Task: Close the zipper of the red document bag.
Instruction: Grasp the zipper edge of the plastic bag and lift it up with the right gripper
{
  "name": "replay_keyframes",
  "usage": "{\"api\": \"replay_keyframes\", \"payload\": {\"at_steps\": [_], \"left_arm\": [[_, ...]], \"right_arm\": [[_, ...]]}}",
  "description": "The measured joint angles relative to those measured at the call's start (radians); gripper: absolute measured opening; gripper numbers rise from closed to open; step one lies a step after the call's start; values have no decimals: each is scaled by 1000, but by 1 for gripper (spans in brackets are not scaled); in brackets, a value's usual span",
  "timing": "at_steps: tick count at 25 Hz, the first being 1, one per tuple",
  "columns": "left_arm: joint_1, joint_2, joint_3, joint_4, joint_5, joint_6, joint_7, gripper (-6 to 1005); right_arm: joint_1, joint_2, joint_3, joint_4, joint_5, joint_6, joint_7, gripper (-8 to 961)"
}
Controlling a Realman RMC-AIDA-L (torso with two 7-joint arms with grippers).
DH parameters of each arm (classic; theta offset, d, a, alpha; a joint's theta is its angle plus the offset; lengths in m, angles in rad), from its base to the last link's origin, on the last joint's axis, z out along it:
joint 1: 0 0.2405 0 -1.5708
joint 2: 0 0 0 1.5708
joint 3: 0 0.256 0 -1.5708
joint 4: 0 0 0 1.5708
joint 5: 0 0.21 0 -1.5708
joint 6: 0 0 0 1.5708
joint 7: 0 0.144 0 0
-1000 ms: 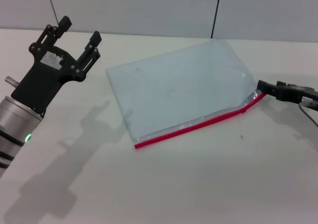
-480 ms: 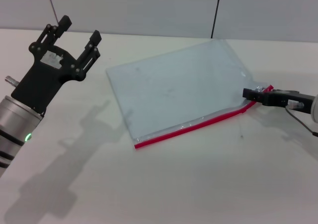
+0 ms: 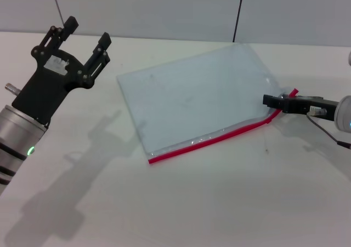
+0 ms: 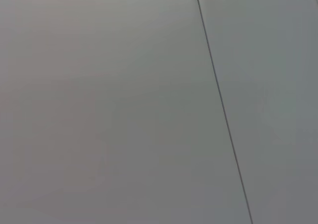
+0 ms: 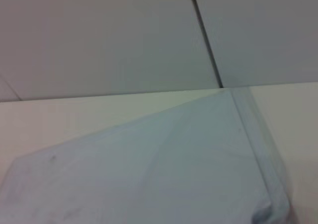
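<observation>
— Leftward, that's how the right gripper (image 3: 272,101) has travelled: a second ago it sat out past the bag's right corner, and now its tips are over the corner itself, with the red tail of the zipper (image 3: 214,141) folded up beside them.

— Is it clamped on the zipper?

— Its slim black fingers (image 3: 270,99) are only starting to close right at the zipper's right end, so it isn't pinched on that end yet. The corner is kinked upward there.

— And the bag?

— The red document bag (image 3: 200,101) lies flat on the white table (image 3: 219,203), turned at an angle, its red-trimmed long edge facing the robot, silver band just inside it. From the right wrist camera you see only its pale blue sheet (image 5: 149,174), some white table and the wall (image 5: 99,35) beyond.

— The other arm?

— The left gripper (image 3: 88,32) hasn't budged. It hangs raised over the table's left side, well apart from the bag, fingers spread wide with nothing between them.
</observation>
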Motion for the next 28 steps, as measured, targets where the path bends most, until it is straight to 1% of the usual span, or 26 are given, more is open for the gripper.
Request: {"api": "replay_keyframes", "payload": {"at_steps": [11, 16, 22, 28], "left_arm": [[-1, 0, 0, -2, 0, 0, 0, 710], [-1, 0, 0, -2, 0, 0, 0, 709], [-1, 0, 1, -2, 0, 0, 0, 709], [-1, 0, 4, 0, 10, 0, 4, 709]], "right_arm": [[17, 4, -27, 11, -11, 11, -12, 412], [17, 5, -33, 11, -12, 3, -19, 200], [18, 5, -46, 11, -9, -45, -34, 14], [11, 5, -39, 8, 42, -145, -78, 12]]}}
